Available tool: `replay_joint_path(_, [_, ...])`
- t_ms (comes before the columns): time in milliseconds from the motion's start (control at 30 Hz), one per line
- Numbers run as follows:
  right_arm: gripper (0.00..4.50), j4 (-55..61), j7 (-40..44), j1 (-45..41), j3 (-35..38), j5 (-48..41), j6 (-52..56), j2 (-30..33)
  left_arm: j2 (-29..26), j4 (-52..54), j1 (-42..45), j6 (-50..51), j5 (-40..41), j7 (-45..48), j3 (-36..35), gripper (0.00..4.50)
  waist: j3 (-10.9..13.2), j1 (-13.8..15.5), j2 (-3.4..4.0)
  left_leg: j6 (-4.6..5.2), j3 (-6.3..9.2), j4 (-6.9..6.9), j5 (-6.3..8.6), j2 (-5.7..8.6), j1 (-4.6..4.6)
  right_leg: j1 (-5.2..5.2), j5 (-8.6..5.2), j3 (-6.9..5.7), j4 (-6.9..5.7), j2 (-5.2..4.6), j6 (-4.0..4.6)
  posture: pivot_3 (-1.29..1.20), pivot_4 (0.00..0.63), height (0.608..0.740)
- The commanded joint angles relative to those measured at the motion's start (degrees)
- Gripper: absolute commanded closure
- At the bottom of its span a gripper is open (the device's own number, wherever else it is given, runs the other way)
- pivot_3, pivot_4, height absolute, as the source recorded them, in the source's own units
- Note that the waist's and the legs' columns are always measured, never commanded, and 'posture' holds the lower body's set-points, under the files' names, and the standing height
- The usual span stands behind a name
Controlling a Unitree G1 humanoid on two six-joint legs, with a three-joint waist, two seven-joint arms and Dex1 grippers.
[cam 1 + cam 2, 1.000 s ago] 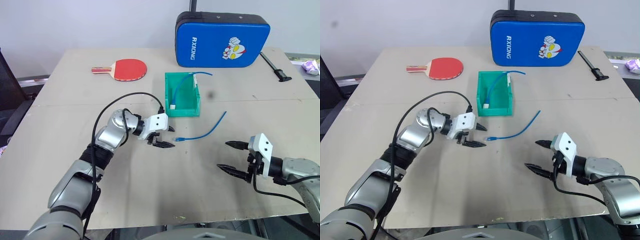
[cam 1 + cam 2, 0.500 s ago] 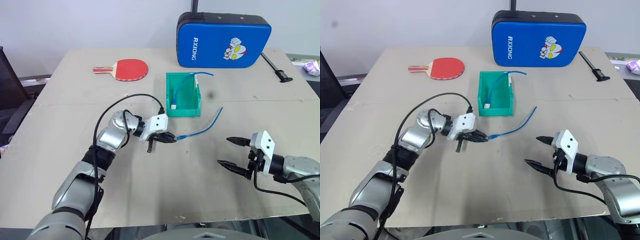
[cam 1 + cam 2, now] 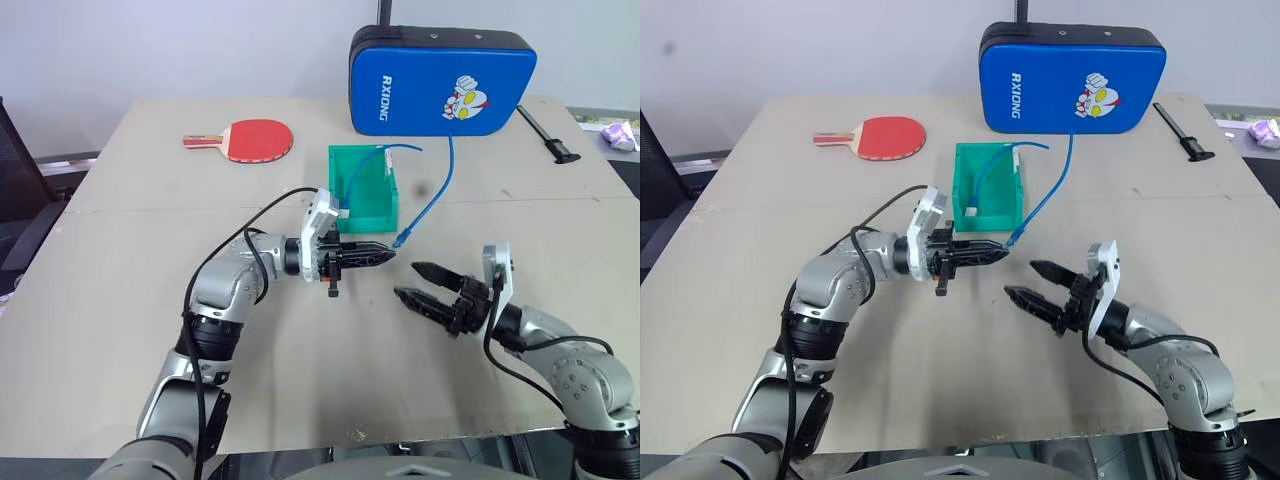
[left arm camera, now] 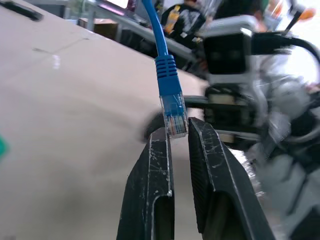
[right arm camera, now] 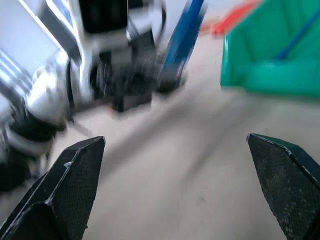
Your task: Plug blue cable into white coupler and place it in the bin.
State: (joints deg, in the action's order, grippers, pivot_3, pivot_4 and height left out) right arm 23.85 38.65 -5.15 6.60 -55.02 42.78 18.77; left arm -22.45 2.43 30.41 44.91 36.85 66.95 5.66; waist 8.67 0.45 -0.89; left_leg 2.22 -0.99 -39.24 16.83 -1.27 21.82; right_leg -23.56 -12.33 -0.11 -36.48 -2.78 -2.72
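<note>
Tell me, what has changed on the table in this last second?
The left gripper shut its jaws on the clear plug of the thin blue cable and lifted it off the table, so the cable now hangs upward. The open right gripper moved in toward it. The green plastic bin stayed put.

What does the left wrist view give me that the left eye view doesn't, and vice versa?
Left wrist: the blue cable with its clear plug nipped at the tips of the left hand. Left eye: the green bin, the red paddle, the blue case, the cable's free end arcing up. Both: the cable, the shut left hand, the open right hand facing it, the table.
</note>
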Motion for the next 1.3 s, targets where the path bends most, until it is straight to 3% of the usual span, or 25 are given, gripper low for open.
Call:
replay_joint_path(33, [0.00, 1.60, -2.51, -2.33, 2.91, -8.79, 2.40, -0.64, -0.74, 3.45, 0.21, 3.25, 4.12, -0.63, -1.89, 4.47, 0.00, 0.21, 0.00, 0.00, 0.03, 0.00, 0.00, 0.00, 0.01, 0.00, 0.00, -0.02, -0.01, 0.00, 0.00, 0.00, 0.150, 0.728])
replay_joint_path(167, [0.00, 1.58, -3.53, -4.09, 2.88, -12.28, 3.69, 0.33, -2.15, 3.83, 0.33, 3.62, 4.01, 0.42, -0.29, 4.47, 0.00, 0.22, 0.00, 0.00, 0.02, 0.00, 0.00, 0.06, 0.02, 0.00, -0.01, -0.03, 0.01, 0.00, 0.01, 0.00, 0.150, 0.728])
replay_joint_path(233, [0.49, 1.82, -3.30, -4.37, 2.47, -13.89, 4.80, 1.14, -2.08, 3.75, 0.42, 3.67, 4.21, 0.45, -0.08, 4.50, 0.00, 0.20, 0.00, 0.00, -0.02, 0.00, 0.00, 0.08, 0.02, 0.00, 0.00, 0.00, 0.02, 0.00, 0.01, 0.00, 0.150, 0.728])
replay_joint_path(300, [1.19, 2.07, -3.37, -4.63, 2.24, -15.21, 5.41, 1.61, -2.07, 3.70, 0.45, 3.56, 4.22, 0.59, 0.15, 4.50, 0.00, 0.24, 0.00, 0.00, -0.03, 0.01, 0.00, 0.07, 0.04, 0.00, 0.00, 0.01, 0.07, 0.00, 0.01, 0.00, 0.150, 0.728])
replay_joint_path(467, [3.68, 2.15, -3.86, -5.60, 1.04, -15.84, 6.12, 2.39, -1.98, 4.02, -0.02, 3.48, 4.48, 0.81, 0.67, 4.50, 0.00, 0.23, 0.00, 0.00, -0.03, 0.01, 0.00, 0.08, 0.04, 0.00, -0.01, 0.00, 0.08, 0.00, 0.01, 0.00, 0.150, 0.728])
replay_joint_path(533, [4.46, 2.17, -4.04, -5.63, 0.67, -15.97, 6.30, 2.38, -1.93, 4.05, 0.02, 3.48, 4.71, 0.68, 0.71, 4.50, 0.00, 0.20, 0.00, 0.00, -0.03, 0.01, 0.00, 0.07, 0.04, 0.00, -0.01, 0.00, 0.08, 0.00, 0.01, 0.00, 0.150, 0.728])
replay_joint_path(867, [4.46, 2.06, -3.74, -5.72, -0.57, -16.50, 7.87, 3.63, -1.87, 4.29, -0.33, 3.30, 5.01, 0.52, 0.73, 4.50, 0.00, 0.20, 0.00, 0.00, -0.03, 0.02, 0.00, 0.07, 0.05, 0.00, -0.01, 0.00, 0.10, 0.00, 0.01, 0.00, 0.150, 0.728])
replay_joint_path(900, [3.78, 2.03, -3.50, -5.73, -0.60, -16.92, 8.36, 3.98, -1.89, 4.31, -0.40, 3.19, 4.94, 0.57, 0.79, 4.50, 0.00, 0.19, 0.00, 0.00, -0.03, 0.02, 0.00, 0.06, 0.05, 0.00, -0.01, 0.00, 0.11, 0.00, 0.01, 0.00, 0.150, 0.728])
replay_joint_path(1000, [2.56, 1.75, -4.13, -5.85, -0.67, -16.73, 8.14, 3.97, -1.93, 4.35, -0.51, 3.01, 4.84, 0.62, 0.95, 4.50, 0.00, 0.18, 0.00, 0.00, -0.03, 0.03, 0.00, 0.06, 0.05, 0.00, -0.01, 0.00, 0.12, 0.00, 0.01, 0.00, 0.150, 0.728])
replay_joint_path(1300, [2.56, 1.54, -4.76, -6.62, -1.15, -17.32, 8.10, 3.57, -2.01, 4.61, -0.54, 3.12, 5.04, 0.77, 1.23, 4.50, 0.00, 0.22, 0.00, 0.00, -0.02, 0.04, 0.00, 0.06, 0.08, 0.00, -0.01, 0.00, 0.17, 0.00, 0.01, 0.00, 0.150, 0.728])
